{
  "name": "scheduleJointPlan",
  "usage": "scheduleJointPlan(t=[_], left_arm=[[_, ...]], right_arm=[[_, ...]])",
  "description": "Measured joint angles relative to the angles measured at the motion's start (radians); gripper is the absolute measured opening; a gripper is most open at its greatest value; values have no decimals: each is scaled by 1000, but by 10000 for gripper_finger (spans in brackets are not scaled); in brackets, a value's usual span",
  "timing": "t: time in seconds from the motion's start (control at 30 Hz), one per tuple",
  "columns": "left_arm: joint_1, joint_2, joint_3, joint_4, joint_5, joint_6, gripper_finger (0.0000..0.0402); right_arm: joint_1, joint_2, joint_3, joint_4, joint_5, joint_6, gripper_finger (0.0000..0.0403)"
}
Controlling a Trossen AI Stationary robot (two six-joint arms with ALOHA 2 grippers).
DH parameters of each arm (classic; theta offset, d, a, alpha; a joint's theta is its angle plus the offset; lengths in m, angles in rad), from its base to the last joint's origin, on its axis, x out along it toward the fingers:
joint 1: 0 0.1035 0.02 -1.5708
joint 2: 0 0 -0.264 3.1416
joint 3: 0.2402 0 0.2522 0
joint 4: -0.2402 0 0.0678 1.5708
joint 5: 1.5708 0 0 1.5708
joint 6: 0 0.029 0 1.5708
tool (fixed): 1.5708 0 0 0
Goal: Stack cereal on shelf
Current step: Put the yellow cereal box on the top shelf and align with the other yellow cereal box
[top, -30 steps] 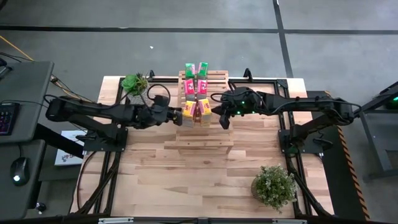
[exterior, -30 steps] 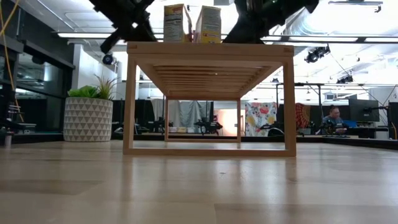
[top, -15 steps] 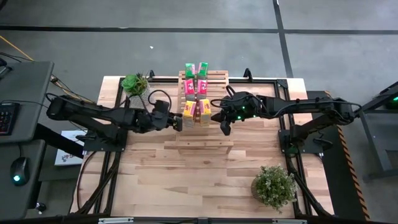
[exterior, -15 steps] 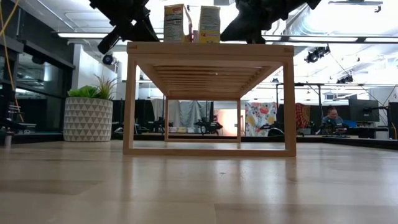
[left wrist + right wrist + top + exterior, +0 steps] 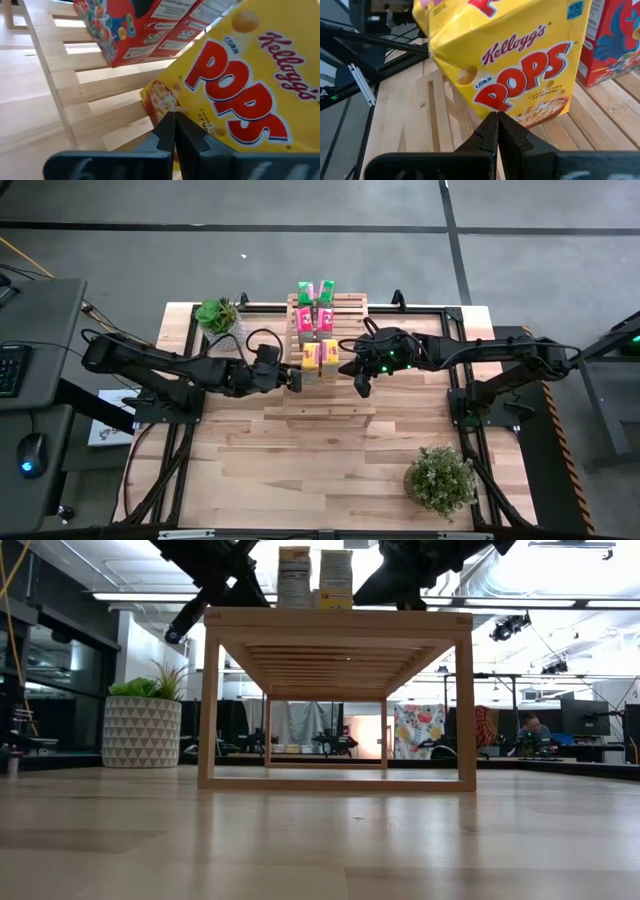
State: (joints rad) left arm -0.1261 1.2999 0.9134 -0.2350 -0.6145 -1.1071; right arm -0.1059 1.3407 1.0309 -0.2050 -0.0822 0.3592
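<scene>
Six cereal boxes stand in three pairs on the shelf (image 5: 322,385): the green boxes (image 5: 316,291) at the far end, the pink-red boxes (image 5: 314,318) in the middle, and the yellow boxes (image 5: 319,356) nearest the lower step. In the right wrist view one yellow box (image 5: 520,65) looks tilted against its twin.

The left pincer (image 5: 297,377) sits just beside the yellow pair on its left, fingers pressed together and pinching nothing; in its own view the tips (image 5: 172,131) are at the lower corner of the box front (image 5: 240,95). The right pincer (image 5: 360,383) waits on the other side, also pressed together and empty.

Judging by this, the step in hand is squaring up the yellow pair. It would go best as short, low nudges with the closed tips near each box's base, one side bracing while the other pushes, so the light cartons slide rather than topple.

The pink-red pair stands close behind and could be knocked by too long a push. A potted plant (image 5: 216,314) sits on the tabletop (image 5: 250,460) near the left arm, and another plant (image 5: 440,478) stands well apart at the near right.
</scene>
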Motion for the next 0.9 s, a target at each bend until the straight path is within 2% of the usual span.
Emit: scheduleJointPlan(t=[0.27, 0.47, 0.9], left_arm=[[4, -31, 0, -21, -3, 43, 0], [28, -87, 0, -121, -30, 57, 0], [108, -108, 1, -99, -24, 147, 0]], right_arm=[[-1, 0, 0, 0, 0, -1, 0], [-14, 0, 0, 8, 0, -1, 0], [-14, 0, 2, 51, 0, -7, 0]])
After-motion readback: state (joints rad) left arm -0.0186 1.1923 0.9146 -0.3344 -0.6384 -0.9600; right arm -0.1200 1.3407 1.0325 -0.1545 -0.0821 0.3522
